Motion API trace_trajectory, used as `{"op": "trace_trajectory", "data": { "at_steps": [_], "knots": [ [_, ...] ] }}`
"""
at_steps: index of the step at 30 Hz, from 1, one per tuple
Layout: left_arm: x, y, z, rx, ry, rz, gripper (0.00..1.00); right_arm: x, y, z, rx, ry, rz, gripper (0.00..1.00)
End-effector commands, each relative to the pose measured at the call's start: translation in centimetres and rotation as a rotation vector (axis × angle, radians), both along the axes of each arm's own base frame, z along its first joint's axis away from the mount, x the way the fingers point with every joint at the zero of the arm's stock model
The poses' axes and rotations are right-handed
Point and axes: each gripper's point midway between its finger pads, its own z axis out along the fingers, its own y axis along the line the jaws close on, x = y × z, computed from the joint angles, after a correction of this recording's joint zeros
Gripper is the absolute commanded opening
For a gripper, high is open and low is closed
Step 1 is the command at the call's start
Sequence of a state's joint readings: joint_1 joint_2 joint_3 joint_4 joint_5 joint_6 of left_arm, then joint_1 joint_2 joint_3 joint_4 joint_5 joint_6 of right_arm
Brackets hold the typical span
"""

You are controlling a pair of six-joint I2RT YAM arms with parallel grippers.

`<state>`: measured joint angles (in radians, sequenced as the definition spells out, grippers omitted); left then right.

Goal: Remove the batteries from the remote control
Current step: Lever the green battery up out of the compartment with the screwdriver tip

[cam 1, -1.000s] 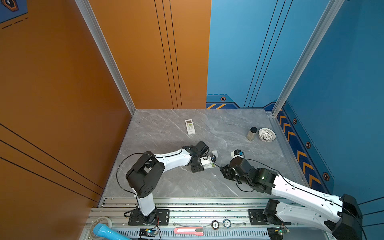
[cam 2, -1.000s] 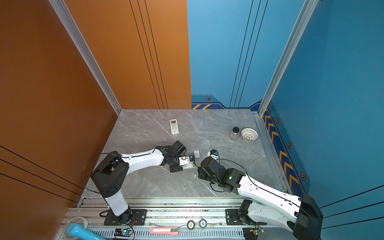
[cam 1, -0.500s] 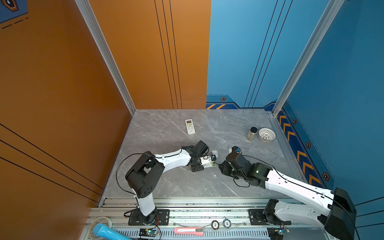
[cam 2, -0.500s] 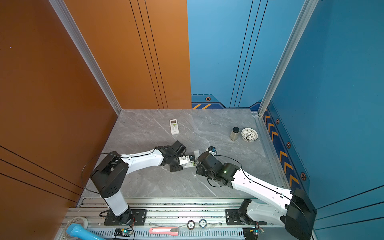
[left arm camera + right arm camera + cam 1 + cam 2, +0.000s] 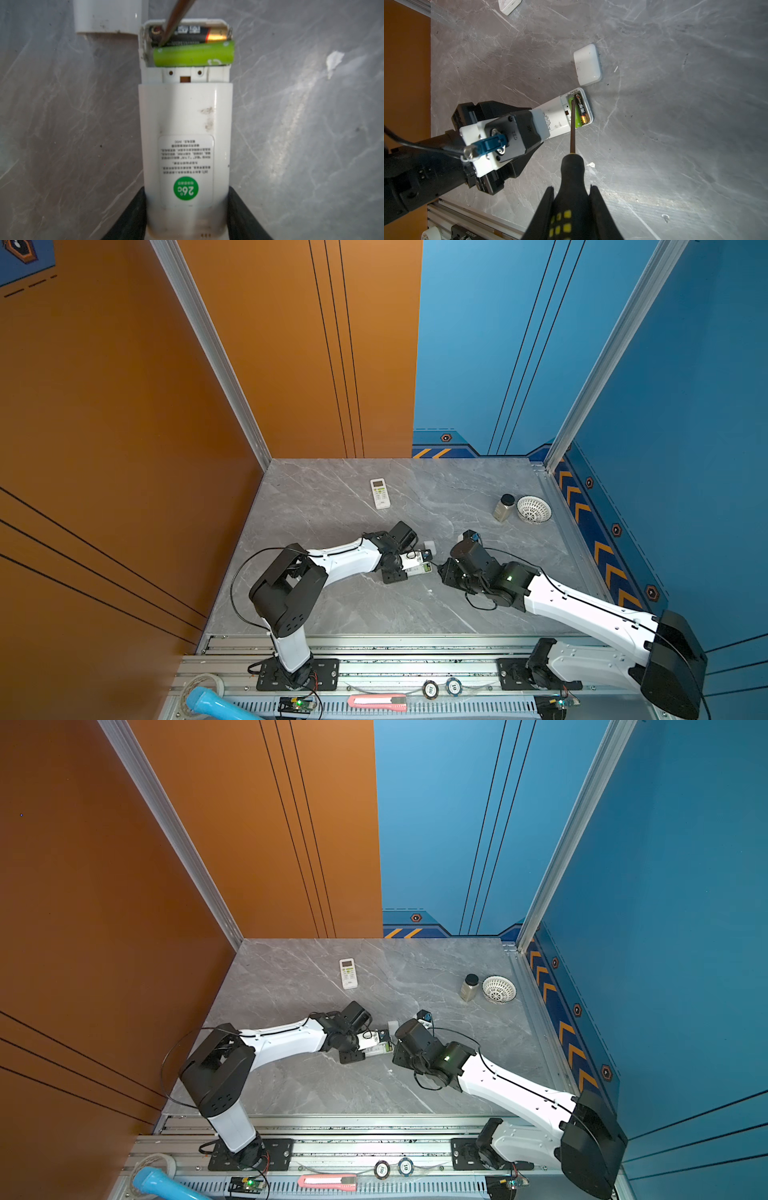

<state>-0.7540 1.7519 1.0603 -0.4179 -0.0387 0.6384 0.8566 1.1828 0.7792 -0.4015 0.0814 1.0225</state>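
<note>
Remote (image 5: 185,124): we note left fingers (image 5: 128,218) clamped on its body; green battery (image 5: 193,55) and black battery (image 5: 193,36) in its open bay; right fingers (image 5: 602,220) pinching screwdriver (image 5: 573,172), tip in that bay.

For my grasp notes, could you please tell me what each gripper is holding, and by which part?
Left gripper: white remote, clamped across its long edges at the closed end. Right gripper: screwdriver, by its handle.

My screwdriver (image 5: 173,22) covers part of the black battery (image 5: 187,39), and the label on the remote (image 5: 185,112) is too blurry for me.
</note>
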Motion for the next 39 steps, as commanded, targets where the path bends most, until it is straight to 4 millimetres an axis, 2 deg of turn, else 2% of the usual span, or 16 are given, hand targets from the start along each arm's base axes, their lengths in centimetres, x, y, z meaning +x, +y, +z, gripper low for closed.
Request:
{"op": "trace_trajectory", "data": {
  "at_steps": [1,6,15,21,24,28,36,39],
  "knots": [
    [-0.4,-0.1,0.7,-0.011,-0.018,-0.019,0.2,0.9,0.9,0.8,0.028,-0.033,0.016,0.0],
    [-0.4,-0.1,0.6,-0.01,-0.02,-0.015,0.2,0.8,1.3,0.1,0.009,-0.006,0.031,0.0],
    [0.1,-0.1,0.9,-0.009,-0.051,-0.009,0.2,0.5,0.5,-1.1,-0.077,0.086,0.056,0.0],
    [1.3,0.5,1.2,0.02,-0.105,0.018,0.2,-1.2,1.0,-2.2,-0.113,0.201,0.131,0.0],
    [1.1,1.3,0.6,0.041,-0.109,0.025,0.2,-1.8,0.7,-2.1,-0.139,0.217,0.137,0.0],
    [1.3,1.5,0.8,0.043,-0.124,0.028,0.2,-1.8,0.3,-1.4,-0.131,0.209,0.115,0.0],
    [2.0,1.7,1.0,0.053,-0.163,0.042,0.21,-1.9,1.1,-1.6,-0.118,0.238,0.128,0.0],
    [1.9,1.5,1.1,0.039,-0.161,0.039,0.21,-1.6,1.1,-1.1,-0.118,0.22,0.12,0.0]
  ]
}}
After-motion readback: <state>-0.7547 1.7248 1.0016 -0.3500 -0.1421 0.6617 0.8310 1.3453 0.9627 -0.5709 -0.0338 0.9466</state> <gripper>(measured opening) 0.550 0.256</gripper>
